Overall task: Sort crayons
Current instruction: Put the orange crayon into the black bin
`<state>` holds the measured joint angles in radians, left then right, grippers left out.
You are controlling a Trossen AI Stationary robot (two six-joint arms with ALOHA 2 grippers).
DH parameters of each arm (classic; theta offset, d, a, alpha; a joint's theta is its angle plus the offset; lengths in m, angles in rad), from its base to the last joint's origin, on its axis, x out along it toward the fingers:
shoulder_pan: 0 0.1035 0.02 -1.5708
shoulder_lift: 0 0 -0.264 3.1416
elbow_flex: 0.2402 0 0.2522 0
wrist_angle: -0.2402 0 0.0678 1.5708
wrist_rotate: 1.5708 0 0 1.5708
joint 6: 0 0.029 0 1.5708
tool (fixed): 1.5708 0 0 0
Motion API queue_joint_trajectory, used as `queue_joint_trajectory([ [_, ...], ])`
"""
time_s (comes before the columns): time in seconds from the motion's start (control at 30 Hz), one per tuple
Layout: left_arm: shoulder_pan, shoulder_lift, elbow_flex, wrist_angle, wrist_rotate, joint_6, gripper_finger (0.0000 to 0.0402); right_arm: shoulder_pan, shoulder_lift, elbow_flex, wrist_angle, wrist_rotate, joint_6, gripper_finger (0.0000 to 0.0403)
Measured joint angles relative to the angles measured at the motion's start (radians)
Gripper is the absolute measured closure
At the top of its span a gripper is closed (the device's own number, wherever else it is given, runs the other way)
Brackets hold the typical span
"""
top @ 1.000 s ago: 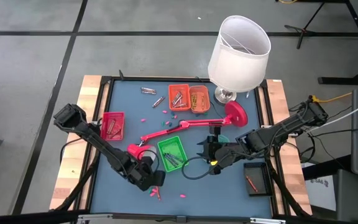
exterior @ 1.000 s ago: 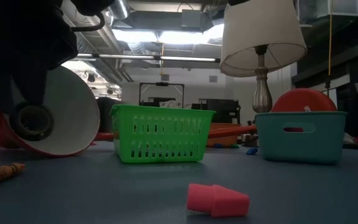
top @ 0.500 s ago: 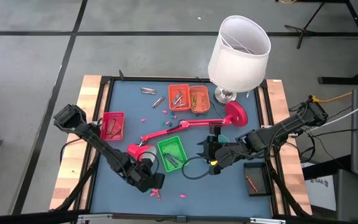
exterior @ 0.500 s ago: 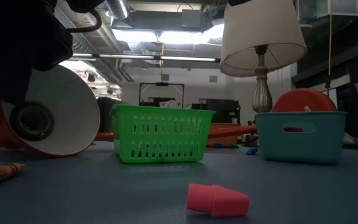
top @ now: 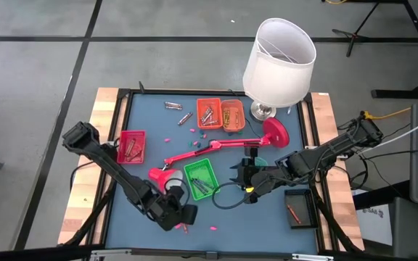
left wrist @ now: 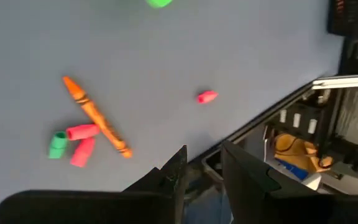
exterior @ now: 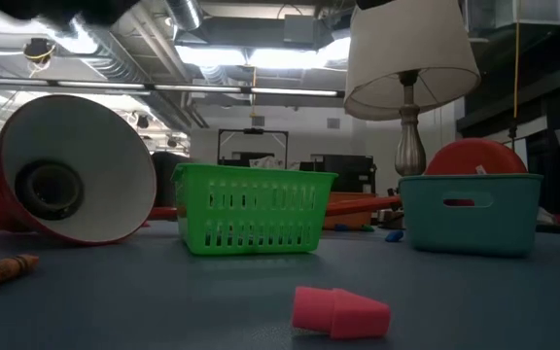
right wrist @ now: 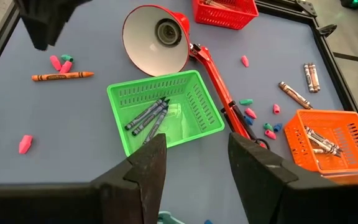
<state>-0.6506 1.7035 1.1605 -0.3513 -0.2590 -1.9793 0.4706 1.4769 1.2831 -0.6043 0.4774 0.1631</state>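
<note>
An orange crayon [left wrist: 97, 117] lies flat on the blue mat near the table's front edge, beside pink and green eraser caps [left wrist: 79, 140]. My left gripper [left wrist: 201, 180] hangs open above and just beside it [top: 186, 216], with nothing between its fingers. Grey crayons [right wrist: 148, 114] lie in the green basket [top: 199, 177]. More crayons fill the orange baskets [top: 209, 112], and loose crayons [top: 173, 105] lie at the far left. My right gripper [right wrist: 194, 168] waits open over the mat to the right of the green basket [top: 242, 174].
A red desk lamp [top: 216, 145] lies across the mat, its shade [exterior: 76, 185] next to the green basket. A white-shaded table lamp [top: 278, 61] stands at the far right. A red basket [top: 131, 146], a teal basket [exterior: 470, 212], a black tray [top: 298, 210] and a pink cap [exterior: 340, 313] are also here.
My left gripper has risen and drawn a little toward the table's near edge, staying open. In the low view its dark bulk has gone up out of the picture, uncovering the red lamp's shade. The orange crayon lies where it was.
</note>
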Motion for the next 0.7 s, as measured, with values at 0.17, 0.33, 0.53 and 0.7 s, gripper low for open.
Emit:
queue_joint_trajectory([
  [0.17, 0.005, 0.028, 0.123, -0.120, -0.009, 0.000, 0.0326, 0.000, 0.000, 0.000, -0.003, 0.000, 0.000, 0.0231],
  [0.33, 0.006, 0.137, 0.271, -0.208, 0.055, 0.021, 0.0339, 0.000, 0.000, 0.000, -0.007, 0.000, 0.000, 0.0231],
  [0.53, 0.017, 0.190, 0.344, -0.411, 0.146, 0.021, 0.0351, 0.000, 0.000, 0.000, -0.021, 0.000, 0.000, 0.0231],
  [0.7, 0.014, 0.190, 0.344, -0.508, 0.123, 0.043, 0.0352, 0.000, 0.000, 0.000, -0.046, 0.000, 0.000, 0.0231],
])
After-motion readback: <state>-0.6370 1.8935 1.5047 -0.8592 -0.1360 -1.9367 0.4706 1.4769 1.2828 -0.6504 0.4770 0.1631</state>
